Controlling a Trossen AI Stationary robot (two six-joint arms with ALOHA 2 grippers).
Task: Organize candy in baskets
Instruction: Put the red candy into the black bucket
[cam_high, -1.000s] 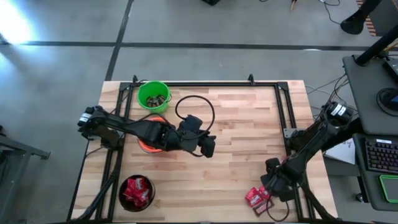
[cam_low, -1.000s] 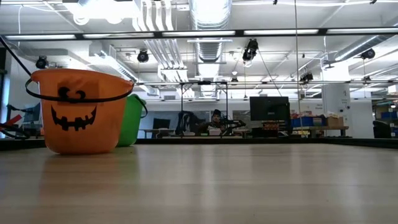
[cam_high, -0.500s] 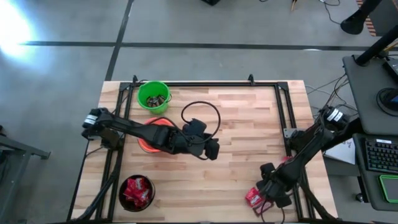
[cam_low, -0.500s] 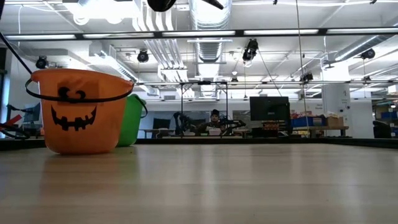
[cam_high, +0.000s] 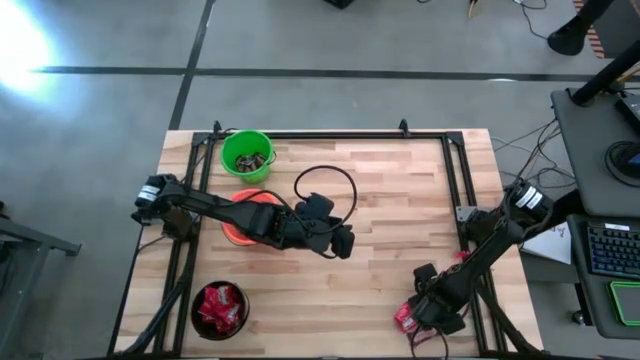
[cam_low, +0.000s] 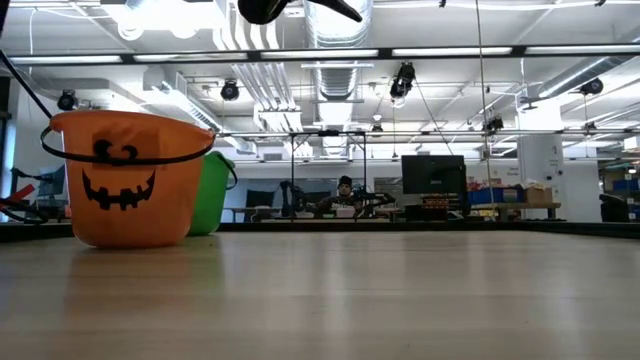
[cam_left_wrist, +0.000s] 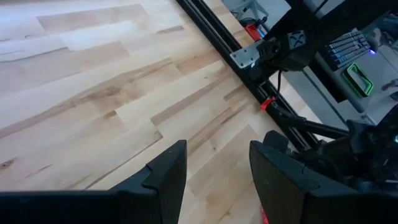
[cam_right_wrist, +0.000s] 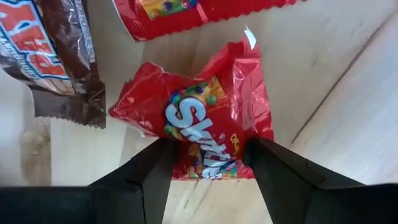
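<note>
A red candy packet lies flat on the wood near the table's near right corner, next to another red packet and a brown one. My right gripper points down over it, open, one finger on either side of the packet's lower end. In the high view, that gripper covers most of the red candy. My left gripper hangs open and empty above the table's middle. The orange basket, the green basket and the black basket stand upright at the left.
The black basket holds red candy and the green one dark candy. A black frame rail runs along the table's right side, close to my right arm. Bare wood lies between the two arms. A black cable loops over my left arm.
My right gripper has gone down and toward the table's near edge, and now stands over the red candy. My left gripper has sunk a little, so its dark underside now shows at the top of the low view.
</note>
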